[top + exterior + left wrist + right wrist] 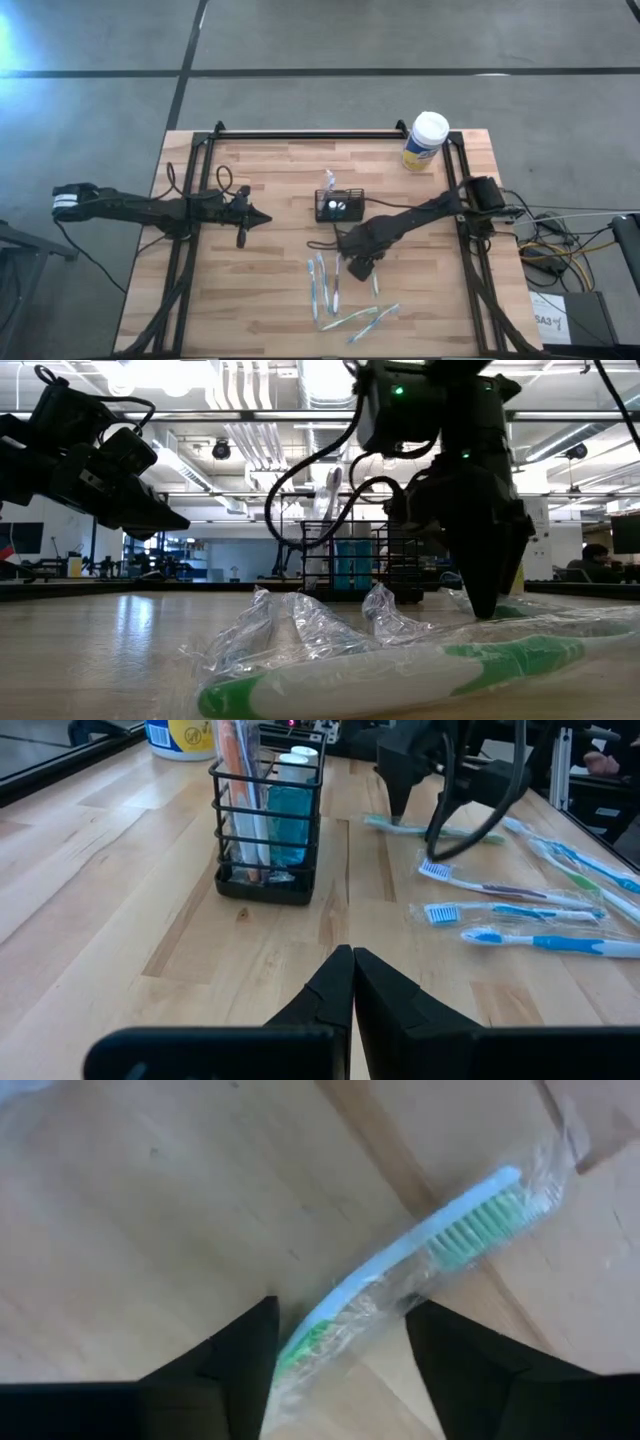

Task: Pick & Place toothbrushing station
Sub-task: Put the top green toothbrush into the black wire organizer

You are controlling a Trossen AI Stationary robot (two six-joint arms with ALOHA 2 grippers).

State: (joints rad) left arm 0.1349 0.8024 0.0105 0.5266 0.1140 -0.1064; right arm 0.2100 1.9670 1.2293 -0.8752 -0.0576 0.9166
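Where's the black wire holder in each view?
High: holder mid-table, ahead of the right gripper.
Low: center background.
Left wrist: upper left.
Right wrist: not in view.
Shared landmark: blue bottles inside it.

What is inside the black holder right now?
The black holder contains an upright orange-handled toothbrush and two blue bottles with white caps. The holder's base and bars hide the items' lower ends, so anything lying at the bottom cannot be seen.

Partial marking "SA3" on white sheet (pixel 556 318) beside table; nothing else legible.
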